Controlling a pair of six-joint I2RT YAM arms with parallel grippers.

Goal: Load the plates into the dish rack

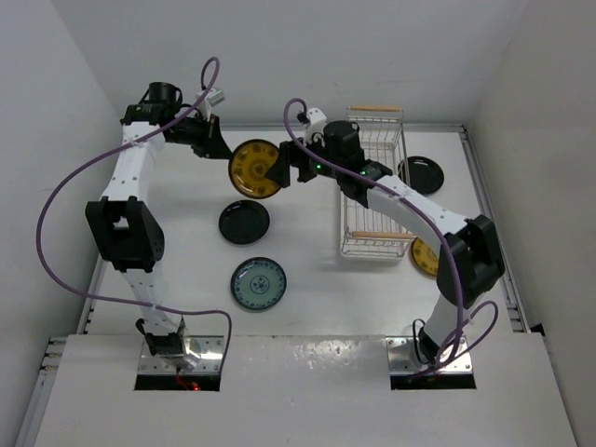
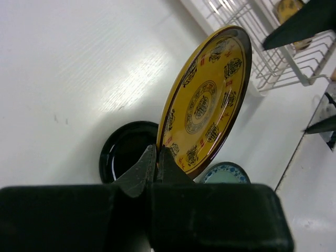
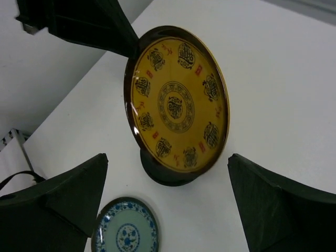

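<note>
Upper middle of the top view: the yellow plate (image 1: 255, 169), upright in the left claw (image 2: 157, 155), blocks the spread right claw (image 1: 281, 169). The right arm (image 1: 414, 207) overhangs the dish rack (image 1: 372, 247); the counter (image 1: 191, 200) at centre left lies open.

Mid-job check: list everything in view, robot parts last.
dish rack: 1, white wire, wooden handles, right of centre
yellow plates: 2, mustard with dark rim; held yellow plate on edge above the table, other yellow plate right of the rack, partly under the right arm
black plates: 2, glossy; left black plate mid-table, right black plate right of the rack
teal plate: 1, patterned teal, nearest the bases
left gripper: 1, black, jaws shut on held yellow plate's rim
right gripper: 1, black, jaws open, facing that plate
</note>
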